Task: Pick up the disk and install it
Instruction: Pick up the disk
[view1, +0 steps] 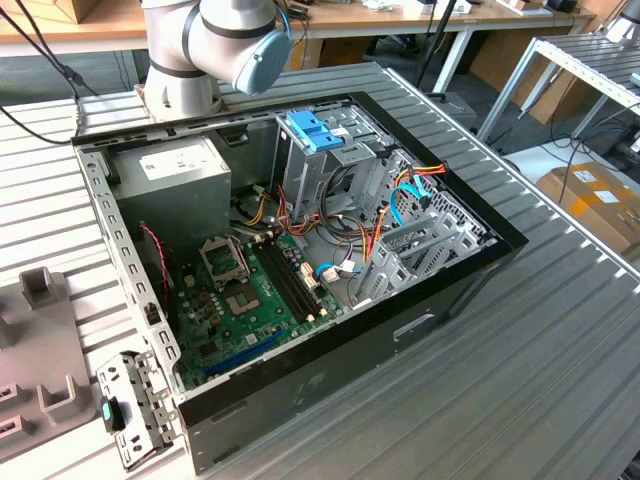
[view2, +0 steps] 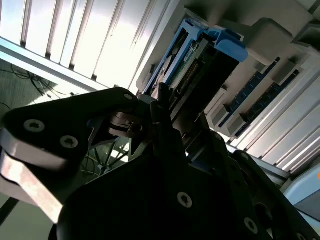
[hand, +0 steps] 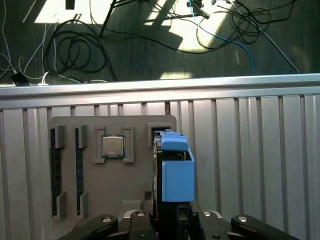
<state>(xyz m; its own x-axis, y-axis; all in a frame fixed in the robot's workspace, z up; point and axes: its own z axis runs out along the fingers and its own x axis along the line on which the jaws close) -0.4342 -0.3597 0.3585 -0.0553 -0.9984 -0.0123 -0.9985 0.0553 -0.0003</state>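
Note:
In both wrist views the disk (hand: 175, 172) (view2: 200, 52) stands on edge in its light blue carrier rail, with grey metal and a connector strip showing between the blue parts. My gripper (hand: 167, 216) (view2: 167, 117) is shut on the disk, one dark finger on each flat side. In the first wrist view the disk is over the grey parts tray (hand: 135, 172), in front of an empty rectangular slot (hand: 159, 132). I cannot tell whether the disk's far end still touches the tray.
The tray also holds a processor chip (hand: 113, 146) and two memory sticks (hand: 55, 172). In the exterior view an open computer case (view1: 470, 280) lies on the ribbed metal table, with a tall drive cage and blue latch (view1: 315, 130), a power-supply box (view1: 175, 170) and the motherboard (view1: 245, 300).

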